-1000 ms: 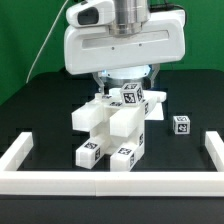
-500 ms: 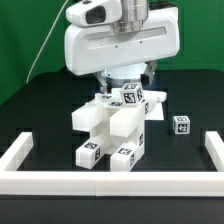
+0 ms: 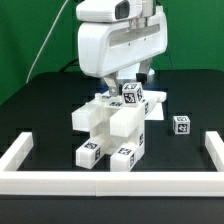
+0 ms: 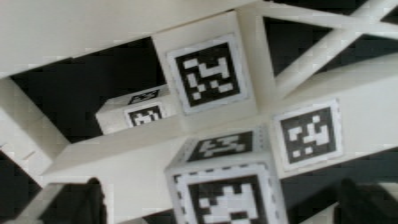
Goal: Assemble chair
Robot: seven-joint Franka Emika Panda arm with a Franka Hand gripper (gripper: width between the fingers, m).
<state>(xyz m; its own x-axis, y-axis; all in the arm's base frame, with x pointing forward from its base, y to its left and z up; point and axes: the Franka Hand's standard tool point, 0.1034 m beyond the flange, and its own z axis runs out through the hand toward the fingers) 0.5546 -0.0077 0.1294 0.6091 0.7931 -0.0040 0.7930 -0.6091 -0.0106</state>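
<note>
The chair (image 3: 112,128) stands partly built on the black worktop (image 3: 40,110), directly beneath the hand (image 3: 122,88); thick legs and a flat slab already sit joined in one blocky cluster, and the cross-braced piece (image 4: 302,40) fills the wrist view close under the hand; by my reckoning the build is well along but not finished. One small tagged block (image 3: 182,125) lies loose, apart from the cluster and off to the hand's side toward the exterior view's right, so at least that part seems left to fit; whether every joint in the cluster is seated cannot be told. The hand is spread wide and nothing shows pinched between its fingers, which show below the arm's white body. No brand or readable word appears anywhere; the only markings are black-and-white square tags (image 4: 210,72) on the parts.
</note>
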